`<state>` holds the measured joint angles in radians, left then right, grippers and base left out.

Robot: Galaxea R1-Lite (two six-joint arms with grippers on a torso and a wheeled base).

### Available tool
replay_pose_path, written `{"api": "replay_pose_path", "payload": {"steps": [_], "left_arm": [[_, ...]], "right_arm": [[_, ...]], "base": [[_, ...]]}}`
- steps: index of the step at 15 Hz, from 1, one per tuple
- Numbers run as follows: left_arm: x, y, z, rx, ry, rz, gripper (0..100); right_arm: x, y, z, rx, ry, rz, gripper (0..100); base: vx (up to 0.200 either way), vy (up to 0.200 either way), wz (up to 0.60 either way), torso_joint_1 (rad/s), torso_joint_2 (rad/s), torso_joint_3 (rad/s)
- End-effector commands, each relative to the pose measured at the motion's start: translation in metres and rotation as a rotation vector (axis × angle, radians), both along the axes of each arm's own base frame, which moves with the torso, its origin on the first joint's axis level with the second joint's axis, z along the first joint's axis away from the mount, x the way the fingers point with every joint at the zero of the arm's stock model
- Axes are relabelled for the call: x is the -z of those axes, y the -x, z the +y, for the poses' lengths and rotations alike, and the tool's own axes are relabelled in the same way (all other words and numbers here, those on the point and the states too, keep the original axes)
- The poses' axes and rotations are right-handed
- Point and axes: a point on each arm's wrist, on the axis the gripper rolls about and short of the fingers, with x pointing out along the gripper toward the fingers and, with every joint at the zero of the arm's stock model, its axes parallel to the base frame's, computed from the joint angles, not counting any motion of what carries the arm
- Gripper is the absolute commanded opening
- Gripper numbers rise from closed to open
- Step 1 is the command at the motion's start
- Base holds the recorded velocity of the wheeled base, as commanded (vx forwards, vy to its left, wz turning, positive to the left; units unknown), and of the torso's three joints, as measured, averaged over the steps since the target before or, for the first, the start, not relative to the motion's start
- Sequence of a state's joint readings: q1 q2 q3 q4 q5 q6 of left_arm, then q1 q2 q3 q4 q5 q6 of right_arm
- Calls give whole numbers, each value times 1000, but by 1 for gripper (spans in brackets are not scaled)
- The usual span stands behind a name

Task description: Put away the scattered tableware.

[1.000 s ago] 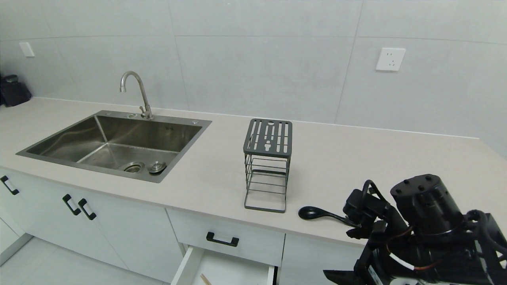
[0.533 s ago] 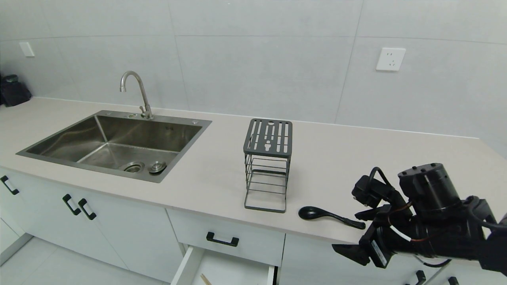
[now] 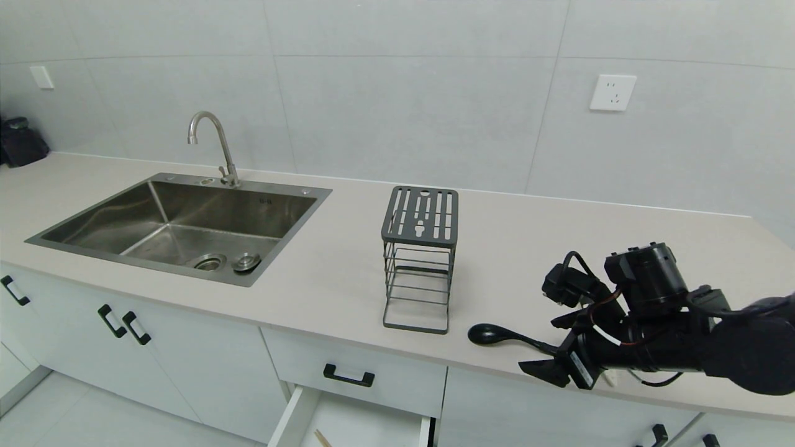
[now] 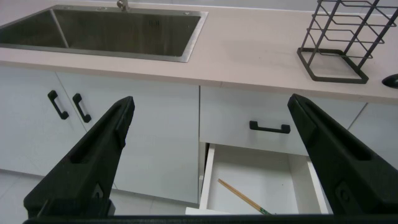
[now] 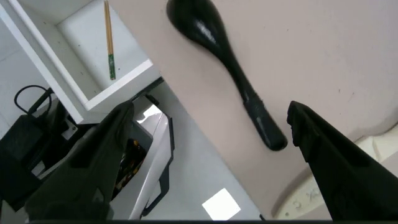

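A black spoon (image 3: 497,336) lies on the beige counter near its front edge, just right of the wire rack (image 3: 420,257). My right gripper (image 3: 554,349) is open at the spoon's handle end, low over the counter edge. In the right wrist view the spoon (image 5: 224,56) lies with its handle tip between my spread fingers (image 5: 93,168), untouched. My left gripper (image 4: 208,168) hangs open in front of the cabinets, above the open drawer (image 4: 208,180), where a chopstick (image 4: 242,196) lies.
A steel sink (image 3: 81,226) with a tap (image 3: 214,139) takes up the counter's left side. The open drawer (image 3: 292,416) sits below the rack, a chopstick (image 3: 322,439) inside. Bare counter stretches to the right behind the spoon.
My right arm has moved a little lower and farther in over the counter, and its gripper came back to the spoon's handle end. The spoon has not moved.
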<state>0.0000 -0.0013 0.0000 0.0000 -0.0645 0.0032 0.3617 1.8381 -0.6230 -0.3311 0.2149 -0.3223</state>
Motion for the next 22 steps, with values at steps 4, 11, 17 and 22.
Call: {"api": "replay_pose_path", "payload": {"steps": [4, 11, 17, 22], "left_arm": [[0, 0, 0, 0, 0, 1, 100], [0, 0, 0, 0, 0, 1, 100], [0, 0, 0, 0, 0, 1, 100], [0, 0, 0, 0, 0, 1, 100]], "right_arm": [[20, -25, 9, 1, 17, 23, 100], [33, -33, 10, 9, 20, 48, 100], [37, -42, 16, 10, 20, 45, 100], [41, -44, 19, 11, 21, 54, 100]], "base": [[0, 0, 0, 0, 0, 0], [0, 0, 0, 0, 0, 0], [0, 0, 0, 0, 0, 0], [0, 0, 0, 0, 0, 0]]}}
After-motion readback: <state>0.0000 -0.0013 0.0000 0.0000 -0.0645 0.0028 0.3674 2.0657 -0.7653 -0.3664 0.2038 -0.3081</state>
